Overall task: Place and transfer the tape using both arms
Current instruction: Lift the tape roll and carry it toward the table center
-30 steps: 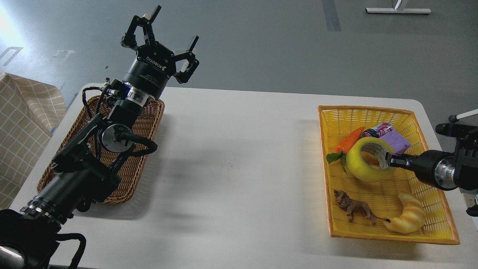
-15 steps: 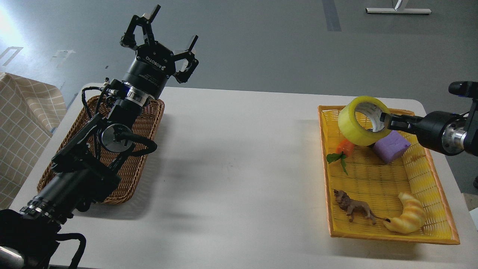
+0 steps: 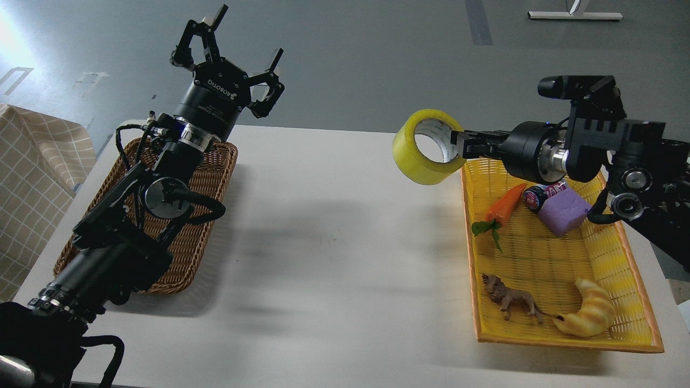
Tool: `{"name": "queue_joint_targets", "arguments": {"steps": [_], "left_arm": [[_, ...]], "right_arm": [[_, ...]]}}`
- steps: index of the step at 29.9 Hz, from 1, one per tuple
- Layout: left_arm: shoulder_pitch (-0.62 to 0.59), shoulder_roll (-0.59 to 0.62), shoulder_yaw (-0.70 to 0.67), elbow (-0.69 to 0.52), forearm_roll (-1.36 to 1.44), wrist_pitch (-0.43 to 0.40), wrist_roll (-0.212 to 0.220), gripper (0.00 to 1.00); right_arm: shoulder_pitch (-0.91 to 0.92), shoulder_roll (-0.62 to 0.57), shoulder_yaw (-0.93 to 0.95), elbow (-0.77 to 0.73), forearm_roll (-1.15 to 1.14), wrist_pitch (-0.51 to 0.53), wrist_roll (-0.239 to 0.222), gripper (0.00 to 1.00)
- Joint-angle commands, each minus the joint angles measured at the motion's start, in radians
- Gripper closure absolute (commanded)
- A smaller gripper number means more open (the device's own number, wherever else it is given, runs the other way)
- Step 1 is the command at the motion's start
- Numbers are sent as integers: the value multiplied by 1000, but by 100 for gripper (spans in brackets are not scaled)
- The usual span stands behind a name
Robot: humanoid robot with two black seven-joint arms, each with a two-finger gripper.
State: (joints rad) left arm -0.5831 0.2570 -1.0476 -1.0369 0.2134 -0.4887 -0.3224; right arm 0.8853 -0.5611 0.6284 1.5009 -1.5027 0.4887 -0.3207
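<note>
The yellowish tape roll [image 3: 423, 161] with a grey-white core hangs in the air above the white table [image 3: 334, 242], just left of the yellow basket's far left corner. My right gripper [image 3: 461, 146] is shut on the roll's right wall, with a finger inside the core. My right arm reaches in from the right, over the basket. My left gripper [image 3: 229, 51] is open and empty, fingers spread, raised high above the far end of the brown wicker basket [image 3: 207, 215] at the left.
The yellow basket [image 3: 620, 302] at the right holds a toy carrot [image 3: 504, 205], a can [image 3: 536, 195], a purple block [image 3: 563, 213], a toy lion [image 3: 512, 302] and a croissant toy [image 3: 590, 315]. A checked cloth [image 3: 32, 188] lies at the left edge.
My right gripper has lifted the tape out of the yellow basket and carried it up and to the left, past the basket's edge. My left arm has barely moved.
</note>
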Motion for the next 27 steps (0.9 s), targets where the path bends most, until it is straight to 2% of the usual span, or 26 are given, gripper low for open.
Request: {"name": "queue_joint_targets", "arguments": {"steps": [1,8,27], "left_arm": [[0,1,0,0,0,0,0,2],[0,1,-2,0,0,0,0,2],[0,-1,-17,0,0,0,0,2]], "right_arm": [[43,76,-76,-56,-1,0,-1,100],[95,179,-194,-160,-1,0,-3,100],[98,372,-289,-321,-8,0,-8,95]]}}
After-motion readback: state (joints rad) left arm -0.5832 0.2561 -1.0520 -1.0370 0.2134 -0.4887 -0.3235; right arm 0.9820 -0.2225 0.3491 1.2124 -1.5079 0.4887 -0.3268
